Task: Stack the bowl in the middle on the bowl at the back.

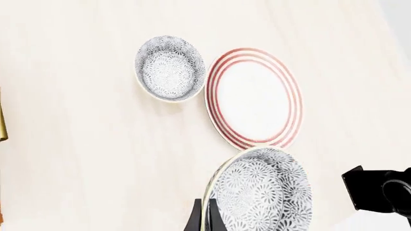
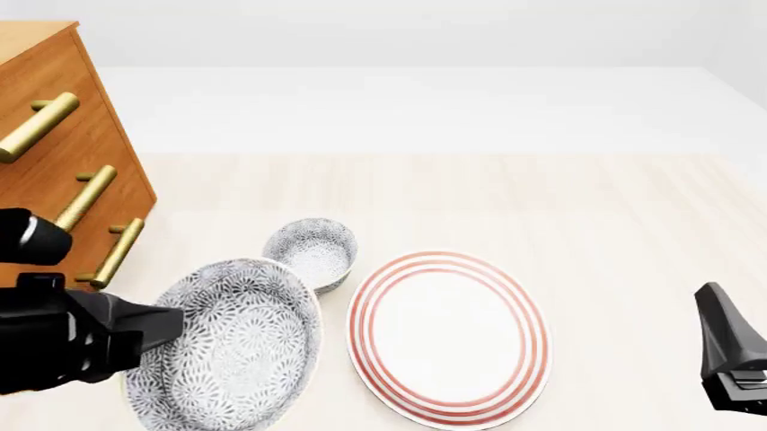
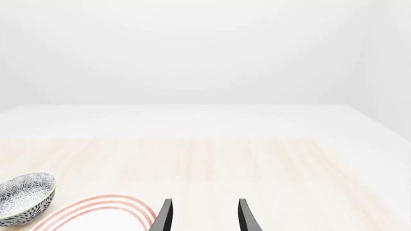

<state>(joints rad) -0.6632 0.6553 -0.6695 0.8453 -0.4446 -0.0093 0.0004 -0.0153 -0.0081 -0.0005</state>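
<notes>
Wide bowl (image 2: 228, 346): lower left of front frame, tilted, rim pinched in my left end effector (image 1: 204, 219). Deep bowl (image 2: 312, 251): just behind, on counter (image 2: 599, 206). Right end effector (image 3: 202, 216): empty, parted. Risk: thin rim grip slipping; bowl dropping onto plate (image 2: 450, 337).

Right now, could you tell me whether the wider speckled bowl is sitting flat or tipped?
Tipped. The left gripper holds the wider bowl by its rim, inside facing the front camera, beside the deeper bowl.

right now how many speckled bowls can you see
2: the wider bowl is held tilted in the left gripper, front left; the smaller, deeper bowl sits on the table behind it, beside the red-ringed plate.
</notes>
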